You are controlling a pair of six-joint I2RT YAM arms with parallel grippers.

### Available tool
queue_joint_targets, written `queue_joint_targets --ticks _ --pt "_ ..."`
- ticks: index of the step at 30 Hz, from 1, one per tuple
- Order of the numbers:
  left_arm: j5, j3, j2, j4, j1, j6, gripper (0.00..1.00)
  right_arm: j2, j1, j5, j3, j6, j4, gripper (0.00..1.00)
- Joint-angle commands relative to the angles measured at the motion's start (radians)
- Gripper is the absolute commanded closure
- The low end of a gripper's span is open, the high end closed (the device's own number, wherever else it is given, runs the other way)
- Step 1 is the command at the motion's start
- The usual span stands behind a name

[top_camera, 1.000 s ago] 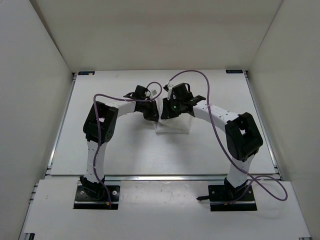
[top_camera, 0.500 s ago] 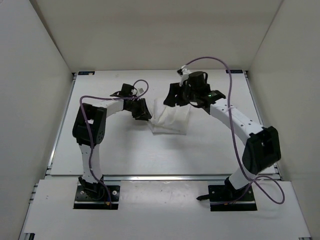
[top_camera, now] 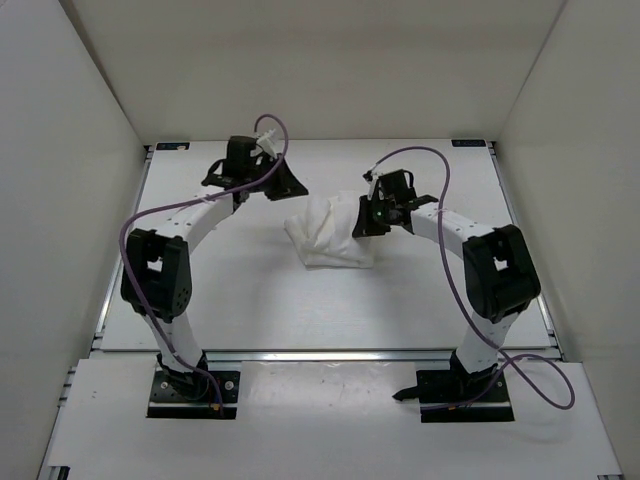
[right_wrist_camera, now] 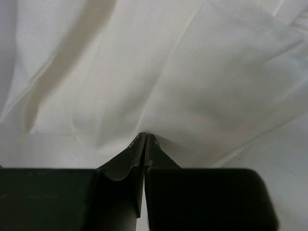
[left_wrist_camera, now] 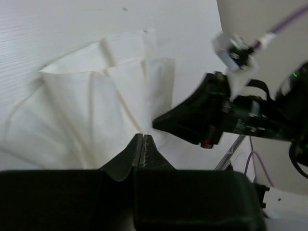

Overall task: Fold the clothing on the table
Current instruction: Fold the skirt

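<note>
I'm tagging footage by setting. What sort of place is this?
Likely a lab robot cell, not a home: a bare white table with metal rails, plain panels boxing it in, and a left arm and right arm bolted at its near edge, working on the clothing.

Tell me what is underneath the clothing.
The clothing lies bunched on the white table, with tabletop showing around its edges. Whatever sits beneath it or between its folds is covered and cannot be seen.
</note>
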Motion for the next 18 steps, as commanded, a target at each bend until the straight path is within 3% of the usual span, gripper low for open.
queue_joint_targets --ticks 1,5,10,13,18 --pt "0.019 -0.025 0.003 0.127 -0.117 -0.055 1.00 0.044 0.007 -0.014 0.045 -0.012 0.043 1.00" --pt "-0.132 -0.004 0.061 0.103 -0.220 0.004 1.00 0.110 0.005 -0.017 0.082 -0.008 0.055 1.00" --pt "-0.524 0.065 0.144 -0.028 -0.329 0.109 1.00 0.135 0.005 -0.018 0.097 -0.005 0.059 1.00" --pt "-0.676 0.090 0.188 -0.072 -0.332 0.143 1.00 0.139 0.008 -0.012 0.104 -0.008 0.050 1.00" --pt "-0.683 0.065 0.182 -0.068 -0.242 0.153 1.00 0.136 -0.012 -0.015 0.070 -0.012 0.056 1.00"
